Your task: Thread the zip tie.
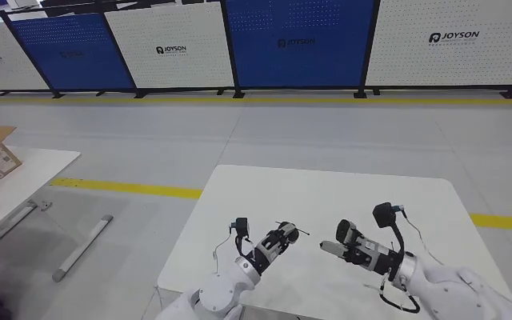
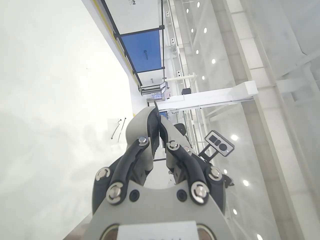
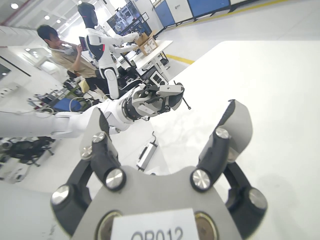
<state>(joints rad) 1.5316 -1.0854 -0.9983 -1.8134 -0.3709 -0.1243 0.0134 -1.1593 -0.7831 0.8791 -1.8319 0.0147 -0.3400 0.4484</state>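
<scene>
Item: thin black plastic zip tie (image 3: 186,103). I am pinching it in my left gripper (image 3: 178,95), fingers pressing together on the strip, with a short end sticking out past the tips, above the white rectangular table (image 1: 360,192). My right gripper (image 1: 330,244) is hovering near, facing the left one; I am holding its jaws wide apart, gripping nothing.

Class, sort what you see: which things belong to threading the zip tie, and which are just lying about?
For the job: zip tie, pinched in the left gripper; right gripper, open; white table.
Lying about: cardboard box on the side table; grey bar on the floor; pegboard panels.
</scene>
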